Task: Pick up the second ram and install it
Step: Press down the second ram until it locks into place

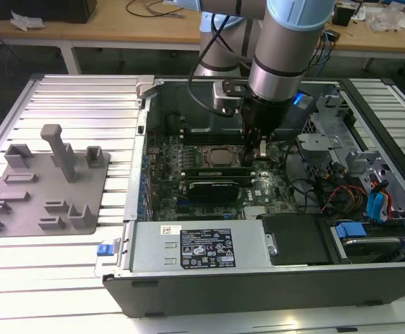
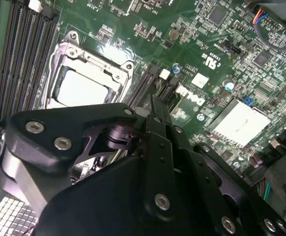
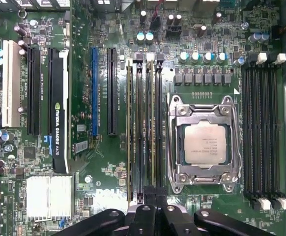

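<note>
In the first wrist view two thin green sticks stand edge-on in the memory slots beside the processor socket. The one nearer the socket is the second ram; it sits upright in its slot. My gripper is over one end of that stick, its black fingers drawn together, and I cannot tell whether they touch it. In the exterior view the gripper reaches down into the open computer case, just to the exterior view's right of the socket. The second wrist view has the fingertips at the slot ends.
A black expansion card stands in a slot farther from the socket. Several empty memory slots lie on the socket's other side. Drive cage and cables crowd the case's right; the power supply lies in front. A grey fixture tray sits left.
</note>
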Motion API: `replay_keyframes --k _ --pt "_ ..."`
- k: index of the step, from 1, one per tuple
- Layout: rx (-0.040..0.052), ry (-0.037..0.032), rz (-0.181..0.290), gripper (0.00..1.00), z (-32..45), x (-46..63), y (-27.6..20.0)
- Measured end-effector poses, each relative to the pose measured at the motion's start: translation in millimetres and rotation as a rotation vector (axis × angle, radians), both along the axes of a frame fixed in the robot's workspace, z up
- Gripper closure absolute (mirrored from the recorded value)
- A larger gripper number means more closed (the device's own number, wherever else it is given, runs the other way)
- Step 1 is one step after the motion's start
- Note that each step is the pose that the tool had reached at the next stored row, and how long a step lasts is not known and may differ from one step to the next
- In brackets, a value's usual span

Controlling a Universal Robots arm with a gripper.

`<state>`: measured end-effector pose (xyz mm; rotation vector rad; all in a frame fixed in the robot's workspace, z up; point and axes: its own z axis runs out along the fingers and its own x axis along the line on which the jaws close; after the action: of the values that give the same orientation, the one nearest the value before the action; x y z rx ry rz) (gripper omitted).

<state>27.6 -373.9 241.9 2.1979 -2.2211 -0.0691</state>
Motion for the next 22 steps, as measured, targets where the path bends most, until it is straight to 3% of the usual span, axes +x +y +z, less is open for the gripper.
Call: replay_keyframes --k 18,22 --pt "-0.0003 0.0001 0.000 0.92 -12.8 4.1 0.5" --pt "0.0016 -0.0003 0.000 0.92 -10.2 4.2 0.8"
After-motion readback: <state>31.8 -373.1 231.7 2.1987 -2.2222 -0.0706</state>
